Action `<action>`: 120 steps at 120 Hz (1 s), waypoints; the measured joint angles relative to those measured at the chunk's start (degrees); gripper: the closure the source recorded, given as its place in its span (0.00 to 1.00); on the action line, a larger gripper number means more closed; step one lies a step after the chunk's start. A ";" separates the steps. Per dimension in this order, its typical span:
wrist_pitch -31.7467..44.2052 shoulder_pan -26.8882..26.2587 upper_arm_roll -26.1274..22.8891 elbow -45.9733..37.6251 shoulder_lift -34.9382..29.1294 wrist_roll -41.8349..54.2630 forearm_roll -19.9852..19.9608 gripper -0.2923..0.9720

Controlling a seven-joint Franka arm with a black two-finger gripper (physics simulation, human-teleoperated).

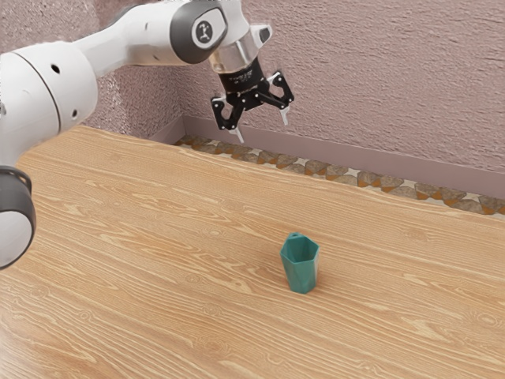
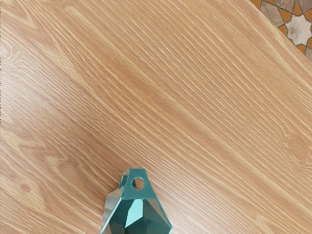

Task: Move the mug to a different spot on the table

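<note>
A teal faceted mug (image 1: 300, 264) stands upright on the wooden table (image 1: 158, 237), right of centre in the exterior view. Its small handle tab with a hole faces the back wall. From above, the wrist view shows the mug (image 2: 135, 209) with that pierced tab and its open mouth. My black gripper (image 1: 261, 127) hangs high in the air, well above and behind the mug toward the exterior view's left. Its fingers are spread apart and hold nothing.
The wooden table (image 2: 170, 97) runs back to a strip of patterned floor tiles (image 1: 371, 179) along the pink wall. A corner of those tiles (image 2: 292, 24) shows past the table edge in the wrist view.
</note>
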 joint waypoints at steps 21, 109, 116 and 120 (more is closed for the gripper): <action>1.44 -0.17 -0.08 -2.39 0.17 -0.74 0.05 0.23; 9.18 -1.13 -1.75 -12.56 2.33 -2.51 0.17 0.23; 9.87 -1.15 -1.94 -13.57 2.50 -2.58 0.17 0.23; 10.20 -1.16 -1.98 -13.96 2.69 -2.62 0.18 0.23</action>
